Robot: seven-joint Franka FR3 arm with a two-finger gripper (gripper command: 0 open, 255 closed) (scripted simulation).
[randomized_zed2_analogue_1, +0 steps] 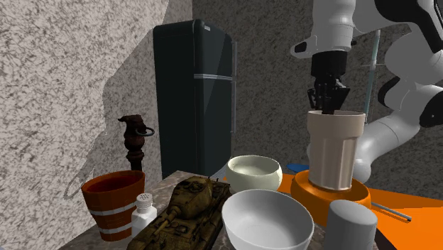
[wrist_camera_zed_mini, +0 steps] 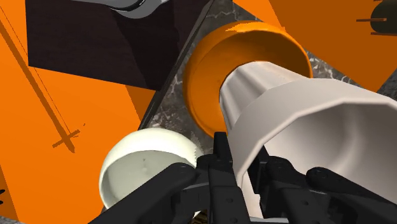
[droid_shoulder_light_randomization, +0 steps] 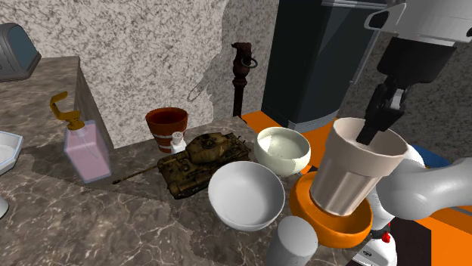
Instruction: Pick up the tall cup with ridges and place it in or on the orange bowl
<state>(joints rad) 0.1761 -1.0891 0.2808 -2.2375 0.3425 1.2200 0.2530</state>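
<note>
The tall ridged cup (droid_shoulder_light_randomization: pixel 349 172) is pale beige and stands upright with its base down inside the orange bowl (droid_shoulder_light_randomization: pixel 333 221). Whether it rests on the bowl's bottom I cannot tell. My black gripper (droid_shoulder_light_randomization: pixel 376 125) comes down from above and is shut on the cup's rim, one finger inside the cup and one outside. In the second exterior view the cup (randomized_zed2_analogue_1: pixel 334 150) rises out of the bowl (randomized_zed2_analogue_1: pixel 334 193) with the gripper (randomized_zed2_analogue_1: pixel 328 106) at its top edge. In the wrist view the fingers (wrist_camera_zed_mini: pixel 245 173) clasp the wall of the cup (wrist_camera_zed_mini: pixel 305 108), and the bowl (wrist_camera_zed_mini: pixel 207 73) lies beyond it.
A white bowl (droid_shoulder_light_randomization: pixel 246 195), a cream bowl (droid_shoulder_light_randomization: pixel 282 150) and a grey cylinder (droid_shoulder_light_randomization: pixel 295 243) crowd close around the orange bowl. A toy tank (droid_shoulder_light_randomization: pixel 203 160), a terracotta pot (droid_shoulder_light_randomization: pixel 166 125), a small shaker (droid_shoulder_light_randomization: pixel 178 141) and a pink soap bottle (droid_shoulder_light_randomization: pixel 87 151) stand further towards the shoulder view's left. A dark fridge (droid_shoulder_light_randomization: pixel 318 60) is behind.
</note>
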